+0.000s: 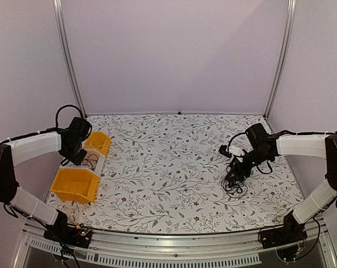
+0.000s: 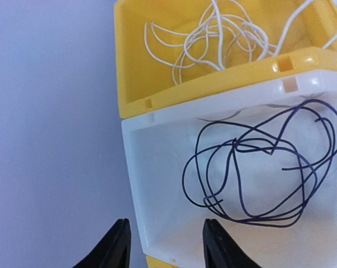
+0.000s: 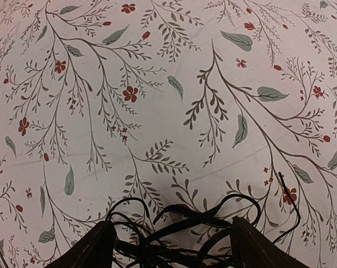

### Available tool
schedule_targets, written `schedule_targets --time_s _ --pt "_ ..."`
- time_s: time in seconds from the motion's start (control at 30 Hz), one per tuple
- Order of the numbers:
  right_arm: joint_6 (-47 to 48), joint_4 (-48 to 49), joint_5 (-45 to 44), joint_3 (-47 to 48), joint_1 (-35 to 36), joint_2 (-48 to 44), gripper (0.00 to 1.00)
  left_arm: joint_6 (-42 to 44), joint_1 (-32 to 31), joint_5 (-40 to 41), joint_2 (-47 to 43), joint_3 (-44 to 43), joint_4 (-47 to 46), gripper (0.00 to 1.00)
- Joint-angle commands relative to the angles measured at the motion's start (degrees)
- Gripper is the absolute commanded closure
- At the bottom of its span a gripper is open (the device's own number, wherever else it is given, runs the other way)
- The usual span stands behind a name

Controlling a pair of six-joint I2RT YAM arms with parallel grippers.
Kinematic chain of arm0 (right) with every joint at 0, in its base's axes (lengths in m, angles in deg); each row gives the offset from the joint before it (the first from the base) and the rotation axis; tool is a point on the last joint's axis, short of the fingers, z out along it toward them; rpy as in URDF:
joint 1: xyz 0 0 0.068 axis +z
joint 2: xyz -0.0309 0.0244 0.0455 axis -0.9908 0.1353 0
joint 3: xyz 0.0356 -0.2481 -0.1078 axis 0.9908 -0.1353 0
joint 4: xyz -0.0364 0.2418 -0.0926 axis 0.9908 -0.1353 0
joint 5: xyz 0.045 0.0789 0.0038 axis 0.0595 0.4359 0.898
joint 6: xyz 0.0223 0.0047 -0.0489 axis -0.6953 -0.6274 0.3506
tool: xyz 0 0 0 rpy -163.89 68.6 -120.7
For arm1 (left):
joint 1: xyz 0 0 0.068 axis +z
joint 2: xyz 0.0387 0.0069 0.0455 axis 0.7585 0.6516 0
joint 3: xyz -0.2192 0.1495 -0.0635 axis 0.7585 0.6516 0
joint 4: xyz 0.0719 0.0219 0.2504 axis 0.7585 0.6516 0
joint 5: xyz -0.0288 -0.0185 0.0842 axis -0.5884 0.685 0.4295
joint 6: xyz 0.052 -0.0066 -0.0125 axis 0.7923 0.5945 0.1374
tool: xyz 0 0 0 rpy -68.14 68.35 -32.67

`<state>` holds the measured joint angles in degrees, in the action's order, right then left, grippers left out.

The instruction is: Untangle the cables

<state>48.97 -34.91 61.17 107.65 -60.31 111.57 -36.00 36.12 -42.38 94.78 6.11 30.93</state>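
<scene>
**Black bundle sits between my right fingers; my left arm is far off at the bins**

The cables [image 3: 179, 234] lie on the right half of the flowered table [image 3: 157, 84], directly under my right gripper [image 3: 172, 223]. Its two fingers stand wide apart with the loops spread between them from one finger to the other. I see no squeeze on any strand, so I judge the jaws are straddling the tangle rather than clamped on it.

In the top view the bundle [image 1: 235, 177] is a narrow heap. Its long axis runs from the gripper [image 1: 238, 162] toward the near edge of the table, and most of the loops pool on the near side. In the right wrist view one free end rises off the right side of the heap and points away from me, out over bare cloth. That is the strand I would judge easiest to draw clear.

My left gripper [image 2: 167, 223] has its fingers apart and holds nothing. It hangs over the near wall of the white bin [image 2: 136, 184], where a purple wire [image 2: 233, 144] lies coiled. Beyond that, a yellow bin [image 2: 129, 67] holds a white wire [image 2: 213, 33]. This arm is well apart from the tangle, so my right arm is far the nearer, and the left must cross the table before it can pin or pull anything.
</scene>
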Motion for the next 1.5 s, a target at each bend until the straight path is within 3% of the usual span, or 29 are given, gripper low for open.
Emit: schedule_targets --time_s 0.0,0.23,0.33,0.4,0.57,0.7,0.8,0.9,1.03,1.13,1.33,1.47 --pt "0.60 -0.33 -0.56 0.78 0.46 0.27 0.25 -0.84 0.49 1.67 -4.29 -1.68 1.70 0.51" --pt "0.18 -1.50 -1.58 5.76 -4.22 -3.09 0.24 -1.51 -3.12 -3.12 -5.31 -8.20 3.99 0.50" --pt "-1.19 -1.03 -0.97 9.27 -10.25 -4.60 0.13 -2.97 -9.37 -5.80 -5.73 -13.01 1.67 0.55" --pt "-3.40 -1.33 1.07 11.14 -14.13 -5.15 0.02 -3.52 -14.06 -11.99 -6.52 -15.69 -2.49 0.58" --pt "-1.88 -5.87 -1.04 11.78 -15.98 -3.78 0.01 -6.68 -26.09 -25.01 -6.78 -15.82 -21.69 0.57" --pt "1.46 -9.54 -4.05 11.10 -16.41 -0.84 0.29 -7.90 -34.14 -34.22 -1.39 -14.15 -36.83 0.57" --pt "2.15 -12.11 -3.79 11.77 -16.61 0.62 0.46 -9.20 -38.57 -36.89 7.80 -19.84 -36.35 0.61" --pt "0.93 -16.07 -0.75 13.31 -16.59 2.20 0.46 -12.96 -41.39 -36.53 17.38 -27.43 -30.74 0.66" --pt "1.05 -23.52 6.53 14.50 -16.52 3.77 0.25 -13.80 -45.63 -34.58 24.35 -31.70 -30.74 0.63" --pt "1.07 -26.53 9.09 14.49 -16.47 4.44 0.22 -13.40 -47.52 -34.09 27.61 -33.73 -31.07 0.61" --pt "-0.34 -27.51 8.21 14.48 -16.47 9.05 0.28 -12.99 -48.32 -35.45 29.73 -35.40 -30.90 0.61" --pt "-0.86 -28.60 9.12 15.53 -16.47 13.14 0.46 -12.74 -48.44 -34.86 29.54 -35.11 -30.81 0.61"
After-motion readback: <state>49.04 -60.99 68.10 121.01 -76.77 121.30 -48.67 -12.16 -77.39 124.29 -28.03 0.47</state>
